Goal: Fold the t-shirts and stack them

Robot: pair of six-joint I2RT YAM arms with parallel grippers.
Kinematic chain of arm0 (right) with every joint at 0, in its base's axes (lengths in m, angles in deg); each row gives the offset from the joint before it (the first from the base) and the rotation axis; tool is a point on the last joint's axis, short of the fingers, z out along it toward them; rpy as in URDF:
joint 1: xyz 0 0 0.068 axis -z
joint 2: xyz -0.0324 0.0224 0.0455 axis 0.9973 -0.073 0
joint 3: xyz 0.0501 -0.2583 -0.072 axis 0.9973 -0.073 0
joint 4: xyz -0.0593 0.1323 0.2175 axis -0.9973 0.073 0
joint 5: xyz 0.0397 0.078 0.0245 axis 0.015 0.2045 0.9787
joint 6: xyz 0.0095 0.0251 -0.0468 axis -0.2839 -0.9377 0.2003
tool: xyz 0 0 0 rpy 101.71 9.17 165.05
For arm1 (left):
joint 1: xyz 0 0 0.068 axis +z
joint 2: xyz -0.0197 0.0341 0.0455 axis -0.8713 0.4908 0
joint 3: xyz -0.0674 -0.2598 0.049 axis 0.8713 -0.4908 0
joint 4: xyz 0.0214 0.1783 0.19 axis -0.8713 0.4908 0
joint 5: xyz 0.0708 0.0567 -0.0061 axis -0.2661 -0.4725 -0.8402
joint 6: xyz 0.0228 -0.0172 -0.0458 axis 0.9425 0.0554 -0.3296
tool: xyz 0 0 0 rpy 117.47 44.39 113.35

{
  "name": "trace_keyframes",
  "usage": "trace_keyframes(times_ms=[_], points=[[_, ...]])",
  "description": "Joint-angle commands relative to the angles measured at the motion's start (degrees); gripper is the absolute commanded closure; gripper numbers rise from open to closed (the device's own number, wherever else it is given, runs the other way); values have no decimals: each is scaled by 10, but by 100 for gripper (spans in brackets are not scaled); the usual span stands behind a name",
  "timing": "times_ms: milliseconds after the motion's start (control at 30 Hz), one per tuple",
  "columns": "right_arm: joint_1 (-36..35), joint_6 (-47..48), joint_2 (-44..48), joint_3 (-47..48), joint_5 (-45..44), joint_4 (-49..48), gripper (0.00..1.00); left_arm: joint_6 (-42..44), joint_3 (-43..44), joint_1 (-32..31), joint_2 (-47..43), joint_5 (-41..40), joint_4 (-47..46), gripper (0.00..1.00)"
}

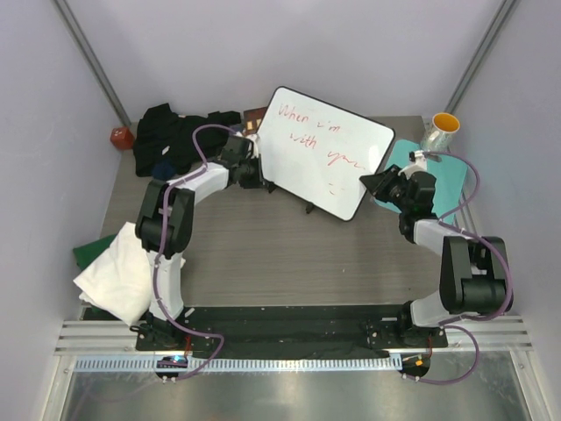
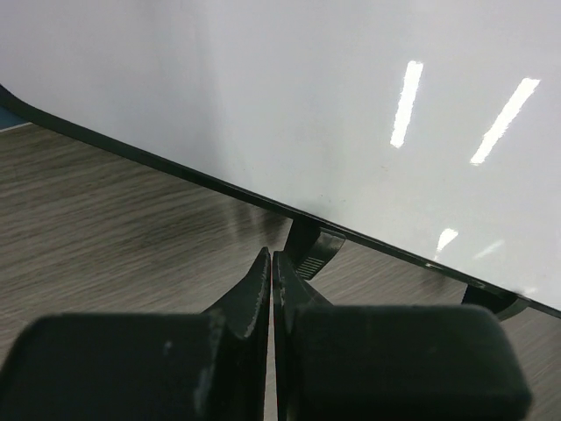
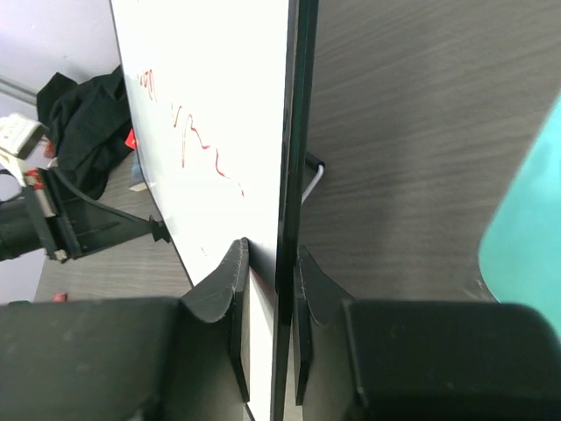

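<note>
The t-shirts lie at the table's left: a crumpled black one [image 1: 175, 136] at the back corner, also seen in the right wrist view [image 3: 83, 123], and a folded white one [image 1: 118, 272] over a green one [image 1: 88, 254] near the front edge. My left gripper [image 1: 260, 175] is shut on nothing, its tips [image 2: 272, 259] just short of the whiteboard's [image 2: 307, 105] lower edge. My right gripper [image 1: 370, 184] straddles the whiteboard's [image 1: 324, 149] right edge, closed on it.
The whiteboard with red writing stands tilted on black feet [image 1: 308, 208] at the table's middle back. A teal mat [image 1: 438, 180] and a yellow-lined cup [image 1: 441, 130] sit at the back right. A red object [image 1: 122, 138] and a brown book [image 1: 254, 117] are at the back left.
</note>
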Motion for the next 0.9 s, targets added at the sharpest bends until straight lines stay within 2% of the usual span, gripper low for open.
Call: trace_keyframes(times_ms=[0, 200, 300, 333, 433, 600, 633, 867], points=[[29, 103, 51, -41, -157, 77, 99, -6, -1, -10, -50, 0, -7, 98], [36, 94, 107, -61, -181, 125, 99, -20, -3, -14, -71, -33, 2, 98], [36, 90, 131, -72, -180, 129, 99, -16, 10, -12, -71, -72, 9, 89], [37, 90, 133, -71, -180, 133, 99, -14, 19, -10, -67, -75, 15, 83], [39, 94, 135, -69, -189, 155, 99, -17, 63, -2, -40, -73, 38, 76], [43, 91, 160, -78, -219, 175, 99, -22, 112, -1, -9, -68, 58, 71], [43, 90, 163, -79, -219, 179, 99, -23, 115, -1, -8, -69, 57, 68], [44, 55, 232, -111, -301, 216, 99, -25, 117, -1, -2, -55, 51, 65]])
